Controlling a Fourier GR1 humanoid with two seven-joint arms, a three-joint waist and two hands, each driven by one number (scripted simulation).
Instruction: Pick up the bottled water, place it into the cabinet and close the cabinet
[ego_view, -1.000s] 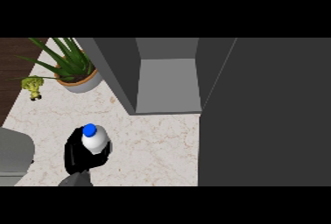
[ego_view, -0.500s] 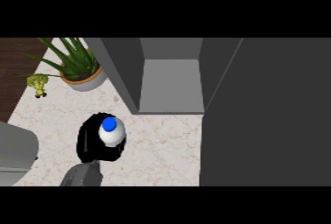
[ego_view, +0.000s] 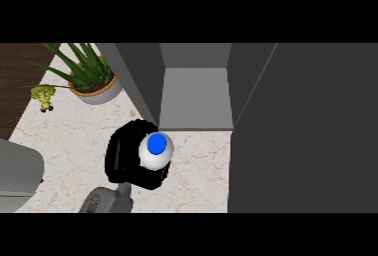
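Since a second ago your hand (ego_view: 127, 159) has carried the bottled water (ego_view: 156, 151) up and to the right across the surface (ego_view: 66, 135), from mid-counter to just in front of the open cabinet (ego_view: 193, 97). From above you see the bottle's blue cap and white shoulder, upright, with the black hand curled round it on its left and lower sides. It enters from the lower left, but you cannot tell from this view which of the two it is. The bottle sits just below the cabinet's grey floor edge, near the left wall, not yet inside. The cabinet door (ego_view: 303, 130) stands open at the right. A potted plant (ego_view: 92, 80) and a small green figure (ego_view: 44, 96) sit close together at upper left, and a grey object (ego_view: 18, 175) shows at the left edge
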